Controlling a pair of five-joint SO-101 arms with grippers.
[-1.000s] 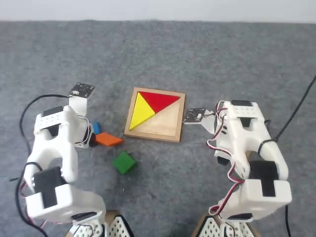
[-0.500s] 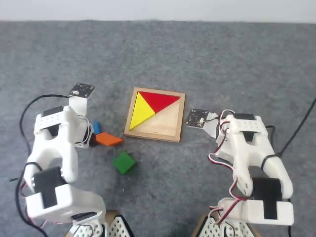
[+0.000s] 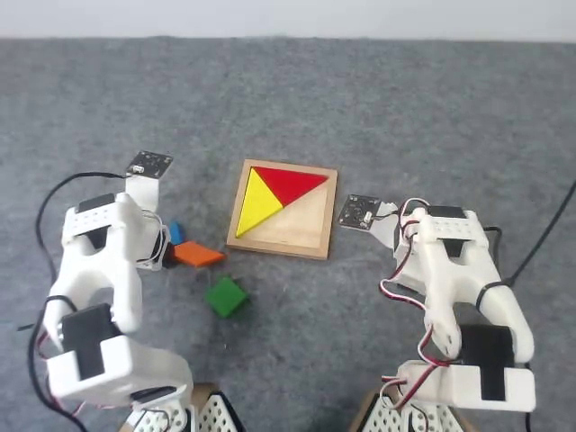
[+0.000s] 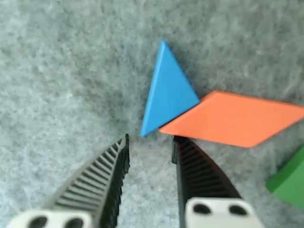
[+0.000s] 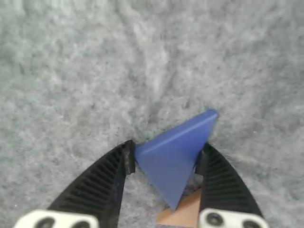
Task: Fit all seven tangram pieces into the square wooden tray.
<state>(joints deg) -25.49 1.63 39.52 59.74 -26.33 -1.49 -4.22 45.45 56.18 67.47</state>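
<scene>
The square wooden tray (image 3: pixel 306 236) lies mid-table with a yellow triangle (image 3: pixel 256 205) and a red triangle (image 3: pixel 290 184) inside. To its left lie a light blue triangle (image 3: pixel 175 233) (image 4: pixel 168 92), an orange parallelogram (image 3: pixel 198 255) (image 4: pixel 235 118) and a green square (image 3: pixel 225 296) (image 4: pixel 289 178). My left gripper (image 4: pixel 149 145) hovers open just short of the light blue triangle's corner, where it meets the orange piece. My right gripper (image 5: pixel 166 159) is shut on a dark blue triangle (image 5: pixel 173 154) over the carpet. A tan piece (image 5: pixel 183 214) peeks out beneath it.
Grey carpet covers the whole table. The left arm (image 3: pixel 103 261) stands over the loose pieces, and the right arm (image 3: pixel 454 270) stands right of the tray. A black cable (image 3: pixel 540 202) runs off at the right edge.
The right arm drew back from the tray's right edge toward the near side, then held almost still. The left arm and the loose pieces have not moved.
</scene>
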